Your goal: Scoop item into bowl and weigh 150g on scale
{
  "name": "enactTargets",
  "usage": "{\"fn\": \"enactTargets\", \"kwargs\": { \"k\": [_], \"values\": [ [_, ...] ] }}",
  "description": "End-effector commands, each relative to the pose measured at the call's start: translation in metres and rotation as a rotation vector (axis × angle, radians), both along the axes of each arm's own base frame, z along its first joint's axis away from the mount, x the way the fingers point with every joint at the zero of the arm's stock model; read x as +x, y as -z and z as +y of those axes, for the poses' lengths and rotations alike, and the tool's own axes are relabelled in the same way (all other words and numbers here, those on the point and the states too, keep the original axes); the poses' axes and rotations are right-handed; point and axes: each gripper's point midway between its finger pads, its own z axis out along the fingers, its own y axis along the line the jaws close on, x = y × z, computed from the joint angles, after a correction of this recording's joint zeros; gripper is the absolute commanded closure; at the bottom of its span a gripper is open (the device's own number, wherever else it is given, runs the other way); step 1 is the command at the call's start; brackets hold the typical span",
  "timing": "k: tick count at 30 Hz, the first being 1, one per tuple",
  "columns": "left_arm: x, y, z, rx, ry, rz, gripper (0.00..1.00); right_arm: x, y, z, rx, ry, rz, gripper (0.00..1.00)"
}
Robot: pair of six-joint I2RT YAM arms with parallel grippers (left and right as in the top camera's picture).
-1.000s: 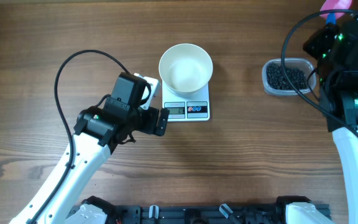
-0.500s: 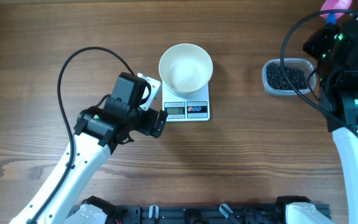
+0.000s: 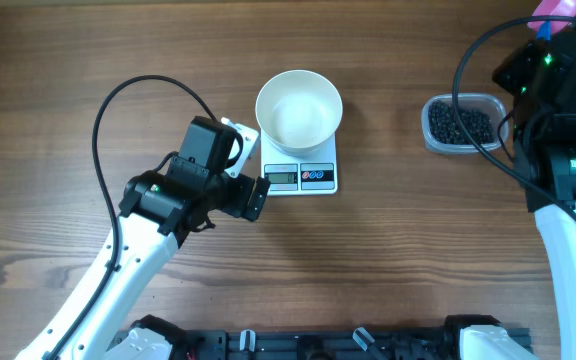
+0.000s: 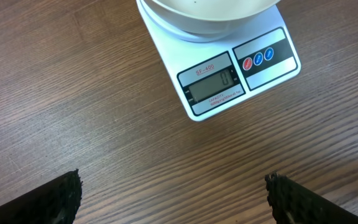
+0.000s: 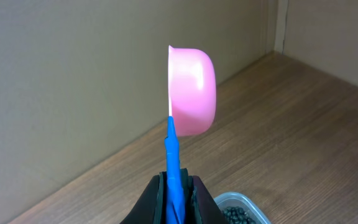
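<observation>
The black two-finger left gripper [image 4: 174, 200] hangs spread wide, facing down, while the black right gripper [image 5: 174, 188] clamps the blue handle of a pink plastic scoop [image 5: 194, 93].

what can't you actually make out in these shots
Right wrist: pink scoop seen side-on, its inside hidden; bean tub cut off by the bottom edge and the right end effector.
Left wrist: bowl cut off by the top edge.
Overhead: digits on the scale too small to read.
</observation>
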Motion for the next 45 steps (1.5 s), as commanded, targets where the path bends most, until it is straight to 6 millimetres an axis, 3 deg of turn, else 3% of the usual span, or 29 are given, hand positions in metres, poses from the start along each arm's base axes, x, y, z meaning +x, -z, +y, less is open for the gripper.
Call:
{"fn": "enactTargets", "kwargs": {
  "k": [1, 4, 8, 17, 22, 24, 27, 31, 32, 34, 40, 45],
  "values": [
    [0.001, 0.004, 0.004, 0.019, 0.003, 0.003, 0.0, -0.002, 0.0, -0.004, -0.009, 0.026, 0.015, 0.96],
    [0.001, 0.004, 0.004, 0.02, 0.004, 0.003, 0.0, -0.006, 0.009, -0.004, -0.009, 0.026, 0.056, 0.96],
    [0.001, 0.004, 0.004, 0.02, 0.004, 0.003, 0.0, -0.009, 0.006, -0.013, -0.01, 0.09, 0.04, 0.96],
    [0.001, 0.004, 0.004, 0.02, 0.004, 0.003, 0.0, -0.01, 0.004, -0.016, 0.323, 0.26, -0.135, 0.96],
    [0.001, 0.004, 0.004, 0.02, 0.004, 0.004, 0.0, -0.004, -0.014, -0.02, 0.359, 0.286, -0.24, 0.95],
    [0.001, 0.004, 0.004, 0.02, 0.004, 0.003, 0.0, -0.008, -0.021, -0.03, 0.328, 0.337, -0.276, 0.96],
    [0.001, 0.004, 0.004, 0.02, 0.004, 0.004, 0.0, -0.02, -0.047, -0.054, 0.175, 0.454, -0.355, 0.96],
    [0.001, 0.004, 0.004, 0.02, 0.004, 0.003, 0.0, -0.017, -0.074, -0.058, -0.334, 0.313, -0.138, 0.96],
    [0.001, 0.004, 0.004, 0.02, 0.004, 0.004, 0.01, -0.016, -0.076, -0.058, -0.38, 0.301, -0.118, 0.96],
    [0.001, 0.004, 0.004, 0.02, 0.004, 0.004, 0.0, -0.012, -0.084, -0.054, -0.396, 0.27, -0.144, 0.96],
    [0.001, 0.004, 0.004, 0.02, 0.004, 0.004, 0.0, 0.028, -0.092, -0.009, -0.389, -0.035, -0.249, 0.96],
    [0.001, 0.004, 0.004, 0.033, 0.017, -0.004, 0.0, 0.039, -0.07, -0.005, -0.385, -0.066, -0.181, 0.96]
  ]
}}
